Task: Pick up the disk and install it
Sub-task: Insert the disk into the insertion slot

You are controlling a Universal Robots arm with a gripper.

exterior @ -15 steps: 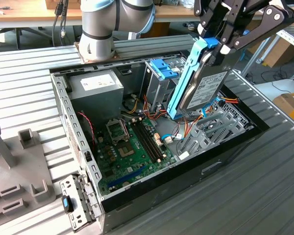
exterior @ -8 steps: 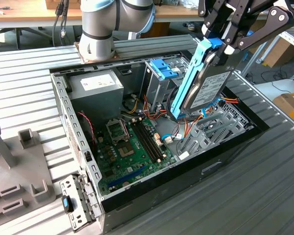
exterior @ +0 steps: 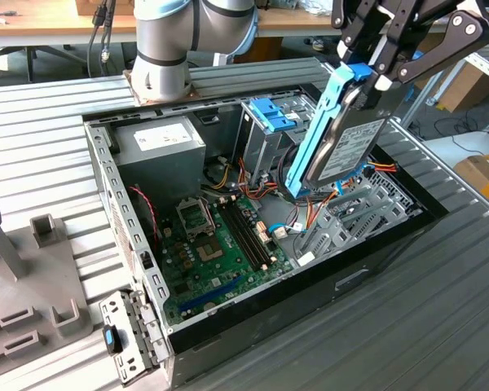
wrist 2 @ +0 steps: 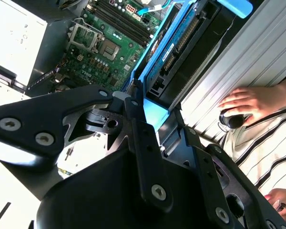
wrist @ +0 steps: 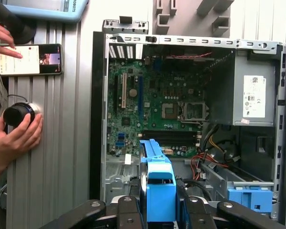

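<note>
So that the disk (exterior: 346, 151) can likely enter edge-first, the gripper (exterior: 363, 78), jaws closed on its upper end, hangs it steeply tilted above the open computer case (exterior: 107, 189).

Little wording can be read. The white label (wrist: 253, 98) on the grey box (wrist: 224, 90), across the case (wrist: 97, 119) from the hand (wrist: 159, 202), bears print too small.
</note>
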